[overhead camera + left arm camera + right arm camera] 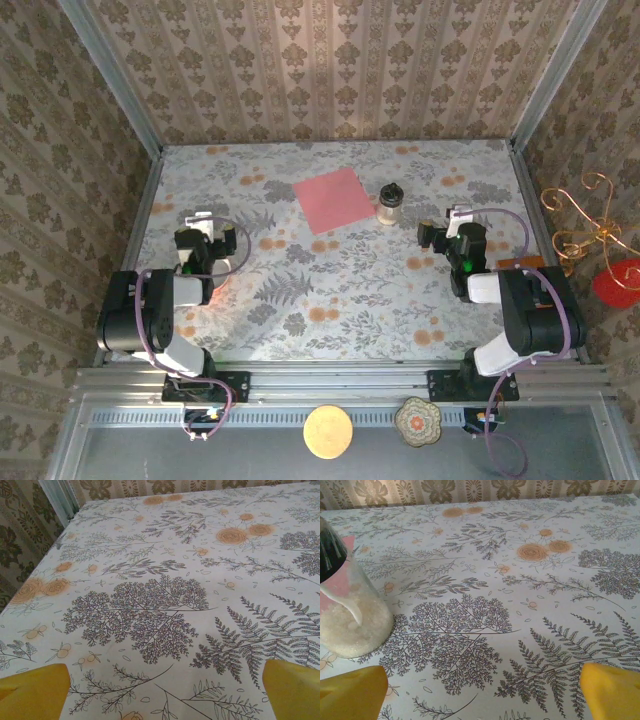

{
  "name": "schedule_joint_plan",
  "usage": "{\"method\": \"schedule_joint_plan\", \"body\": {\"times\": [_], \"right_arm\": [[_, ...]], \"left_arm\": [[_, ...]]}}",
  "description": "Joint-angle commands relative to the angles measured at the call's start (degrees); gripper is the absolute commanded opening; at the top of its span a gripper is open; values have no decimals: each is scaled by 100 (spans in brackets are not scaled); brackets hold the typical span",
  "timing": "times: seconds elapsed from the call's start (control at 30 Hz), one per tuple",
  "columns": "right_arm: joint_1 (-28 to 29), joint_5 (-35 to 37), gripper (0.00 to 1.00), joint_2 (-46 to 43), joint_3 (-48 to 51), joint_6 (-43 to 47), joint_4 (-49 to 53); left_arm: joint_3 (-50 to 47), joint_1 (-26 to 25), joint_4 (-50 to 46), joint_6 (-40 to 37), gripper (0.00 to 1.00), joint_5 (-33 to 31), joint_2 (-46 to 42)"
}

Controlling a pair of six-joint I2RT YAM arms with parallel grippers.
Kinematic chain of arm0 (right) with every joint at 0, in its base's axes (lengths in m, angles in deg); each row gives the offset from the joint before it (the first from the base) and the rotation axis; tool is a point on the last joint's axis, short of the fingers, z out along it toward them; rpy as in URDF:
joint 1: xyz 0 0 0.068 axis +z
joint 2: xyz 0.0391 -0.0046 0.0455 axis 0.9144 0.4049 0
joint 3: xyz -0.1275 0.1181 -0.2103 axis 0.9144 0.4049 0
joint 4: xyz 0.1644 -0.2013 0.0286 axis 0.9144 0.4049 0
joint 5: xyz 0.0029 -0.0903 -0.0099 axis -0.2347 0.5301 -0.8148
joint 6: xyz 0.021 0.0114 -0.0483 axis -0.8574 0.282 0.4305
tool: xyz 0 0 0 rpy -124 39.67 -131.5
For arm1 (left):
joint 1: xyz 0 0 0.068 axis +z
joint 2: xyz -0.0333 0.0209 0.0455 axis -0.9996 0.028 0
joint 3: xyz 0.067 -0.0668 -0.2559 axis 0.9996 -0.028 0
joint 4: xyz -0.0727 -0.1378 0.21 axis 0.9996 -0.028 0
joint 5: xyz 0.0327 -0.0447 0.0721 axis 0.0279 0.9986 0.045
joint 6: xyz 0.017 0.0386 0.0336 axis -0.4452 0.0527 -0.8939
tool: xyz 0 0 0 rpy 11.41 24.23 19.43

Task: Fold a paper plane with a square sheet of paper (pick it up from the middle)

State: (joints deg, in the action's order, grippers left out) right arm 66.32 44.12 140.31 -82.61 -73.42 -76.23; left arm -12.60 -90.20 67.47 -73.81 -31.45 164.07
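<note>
The square sheet of paper [333, 198], salmon pink, lies flat and unfolded on the flowered tablecloth at the middle back. A corner of the sheet [349, 544] peeks out behind the jar in the right wrist view. There is no paper plane. My left gripper [203, 222] hovers over the left side of the table, well left of the sheet. Its yellow fingers [32, 690] stand wide apart around bare cloth, so the left gripper [165, 695] is open. My right gripper [447, 228] is right of the jar, and the right gripper [485, 692] is open too, holding nothing.
A small dark-lidded jar [390, 204] of white grains stands just right of the sheet, and the jar [347, 615] is close on the right gripper's left. Patterned walls enclose the table [330, 300] on three sides. A yellow disc [328, 431] and a patterned coaster [417, 421] lie on the front rail.
</note>
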Motion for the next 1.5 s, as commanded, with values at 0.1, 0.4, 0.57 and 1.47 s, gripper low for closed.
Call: {"method": "schedule_joint_plan", "body": {"times": [0.1,0.4,0.57,1.47], "right_arm": [[-13,-66,100,3,-114,83,-11],[-8,-58,100,12,-118,83,2],[-20,-66,100,17,-140,74,28],[1107,1261,100,-1892,-1642,-2145,4698]], "left_arm": [[121,9,100,-88,100,16,40],[130,31,91,-83,100,71,42],[127,31,91,-81,100,71,38],[2063,-137,-4881,2321,100,301,-2107]]}}
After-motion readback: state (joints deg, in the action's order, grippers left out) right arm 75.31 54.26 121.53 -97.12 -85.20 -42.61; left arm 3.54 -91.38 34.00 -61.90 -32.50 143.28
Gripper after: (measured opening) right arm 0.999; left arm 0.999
